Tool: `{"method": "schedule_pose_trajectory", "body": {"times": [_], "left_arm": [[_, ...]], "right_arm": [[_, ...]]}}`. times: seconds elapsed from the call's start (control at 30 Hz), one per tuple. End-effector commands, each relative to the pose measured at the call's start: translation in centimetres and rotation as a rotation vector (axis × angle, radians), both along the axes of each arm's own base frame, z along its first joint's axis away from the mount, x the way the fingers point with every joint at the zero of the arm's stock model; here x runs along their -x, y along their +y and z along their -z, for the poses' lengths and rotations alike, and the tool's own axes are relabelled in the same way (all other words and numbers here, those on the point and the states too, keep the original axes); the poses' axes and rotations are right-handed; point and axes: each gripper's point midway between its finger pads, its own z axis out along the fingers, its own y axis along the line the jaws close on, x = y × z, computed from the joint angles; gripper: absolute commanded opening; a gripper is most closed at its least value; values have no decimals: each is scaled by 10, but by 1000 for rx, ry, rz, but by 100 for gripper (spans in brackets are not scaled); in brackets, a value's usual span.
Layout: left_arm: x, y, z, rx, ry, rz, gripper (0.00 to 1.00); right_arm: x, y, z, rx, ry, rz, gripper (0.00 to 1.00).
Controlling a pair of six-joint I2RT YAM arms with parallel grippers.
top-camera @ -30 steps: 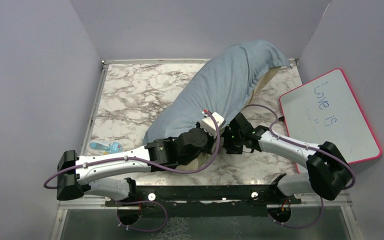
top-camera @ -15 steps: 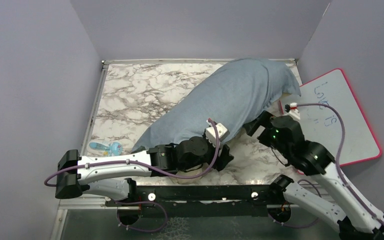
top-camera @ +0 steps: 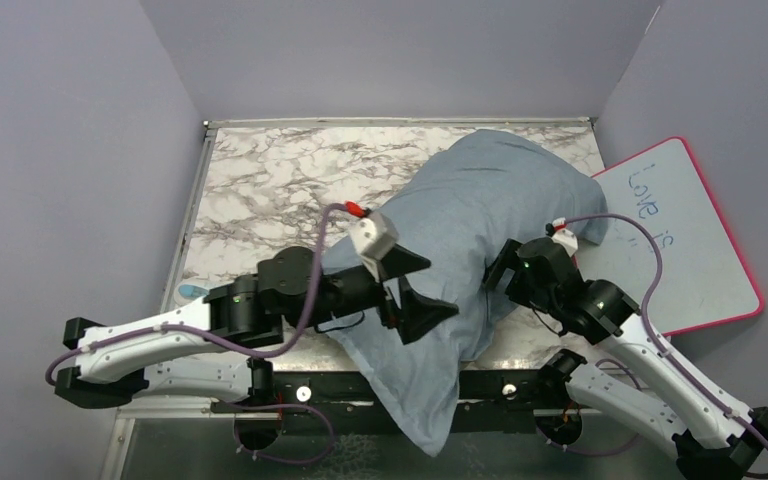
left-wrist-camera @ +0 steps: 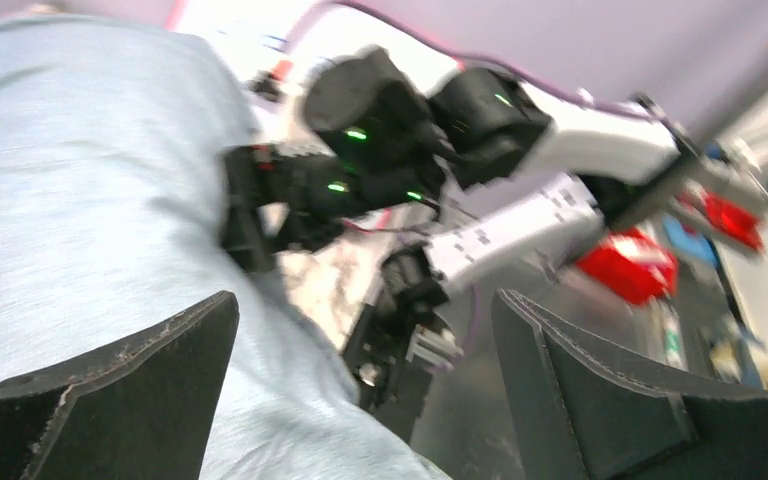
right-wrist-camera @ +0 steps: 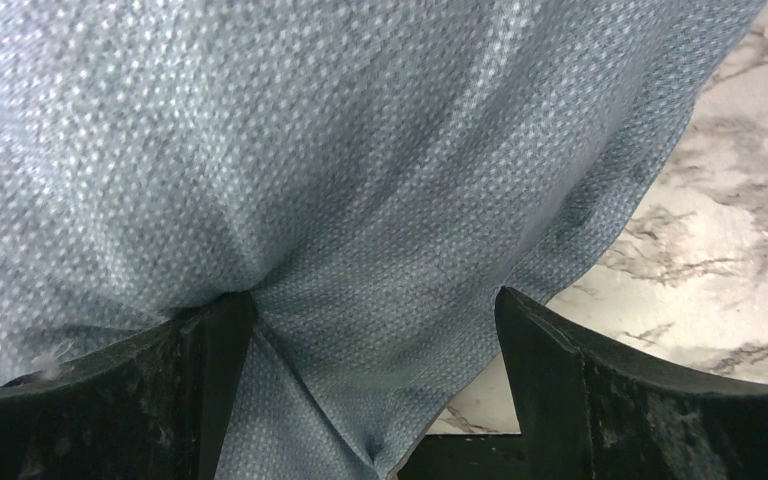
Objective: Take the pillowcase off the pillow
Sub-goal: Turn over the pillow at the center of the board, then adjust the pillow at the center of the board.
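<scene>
The grey-blue pillowcase (top-camera: pixel 480 215) lies slantwise across the marble table (top-camera: pixel 260 190), and its near end (top-camera: pixel 422 400) hangs over the front rail. The pillow is hidden inside it. My left gripper (top-camera: pixel 423 290) hovers open over the cloth's middle; in its wrist view the left gripper (left-wrist-camera: pixel 365 305) has nothing between its fingers, with the pillowcase (left-wrist-camera: pixel 80 200) to the left. My right gripper (top-camera: pixel 495 275) stands open against the cloth's right edge. In the right wrist view a loose fold of pillowcase (right-wrist-camera: pixel 360 200) sags between the wide jaws of the right gripper (right-wrist-camera: pixel 368 300).
A pink-rimmed whiteboard (top-camera: pixel 675 240) leans at the right, just behind the right arm. A small blue and white object (top-camera: pixel 192 291) lies at the table's left edge, partly hidden by the left arm. Lavender walls close off three sides. A black rail (top-camera: pixel 340 385) runs along the front.
My left gripper has opened, let go of the cloth and risen over it. The pillowcase now hangs with its loose end towards the front, over the edge. My right gripper shifted to its right edge.
</scene>
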Motion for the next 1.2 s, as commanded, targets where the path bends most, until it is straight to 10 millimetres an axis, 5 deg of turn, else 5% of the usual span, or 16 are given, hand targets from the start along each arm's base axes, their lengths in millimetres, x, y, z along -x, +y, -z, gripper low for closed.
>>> {"method": "schedule_pose_trajectory", "body": {"times": [0.0, 0.2, 0.43, 0.53, 0.67, 0.77, 0.9, 1.03, 1.17], "left_arm": [[-61, 57, 46, -197, 65, -431, 99], [-95, 80, 124, -399, 148, -640, 99], [-108, 71, 214, -529, 382, -517, 98], [-111, 77, 233, -540, 414, -535, 80], [-129, 102, 240, -522, 432, -645, 29], [-143, 126, 235, -503, 413, -729, 0], [-155, 151, 222, -489, 352, -805, 0], [-163, 163, 204, -472, 293, -848, 0], [-163, 161, 196, -459, 283, -835, 0]], "right_arm": [[0, 9, 1, -56, 6, -8, 96], [7, 26, 14, -91, 38, -106, 96], [27, 75, 42, -204, 130, -386, 90], [39, 105, 48, -292, 165, -568, 81], [36, 112, 45, -261, 189, -630, 76], [22, 95, 17, -164, 95, -586, 78], [-7, 47, -48, -11, -115, -363, 84], [-36, -41, -124, 187, -344, 79, 93], [-58, -61, -180, 323, -439, 187, 93]]}}
